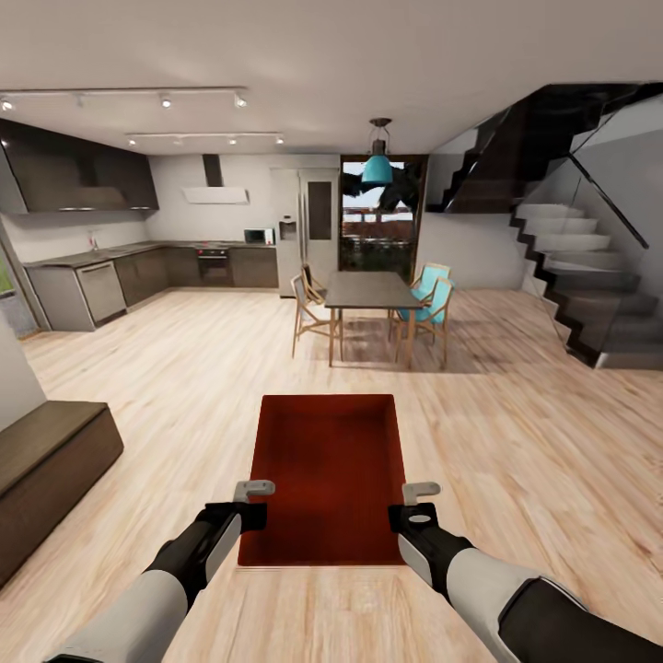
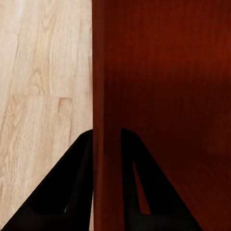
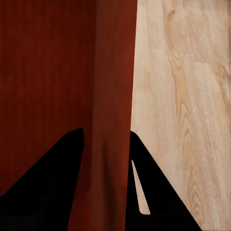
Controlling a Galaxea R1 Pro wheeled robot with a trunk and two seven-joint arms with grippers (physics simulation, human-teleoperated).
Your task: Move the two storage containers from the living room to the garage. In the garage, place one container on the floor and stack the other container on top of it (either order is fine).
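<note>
A red-orange open-topped storage container [image 1: 327, 479] is held level above the light wood plank floor [image 1: 516, 442], right in front of me. My left gripper [image 1: 250, 502] is shut on its left side wall [image 2: 106, 72], one black finger [image 2: 62, 187] outside and the other inside. My right gripper [image 1: 412, 505] is shut on the right side wall [image 3: 115, 72] in the same way, with a finger [image 3: 159, 192] outside it. The container's flat inside [image 2: 163, 86] looks bare. The garage is out of view.
A dark dining table [image 1: 370, 293] with wooden and teal chairs stands ahead. A low dark-brown cabinet [image 1: 46, 460] sits at the left, kitchen counters [image 1: 110, 276] at the far left, and a staircase [image 1: 580, 276] at the right. Open plank floor lies between them.
</note>
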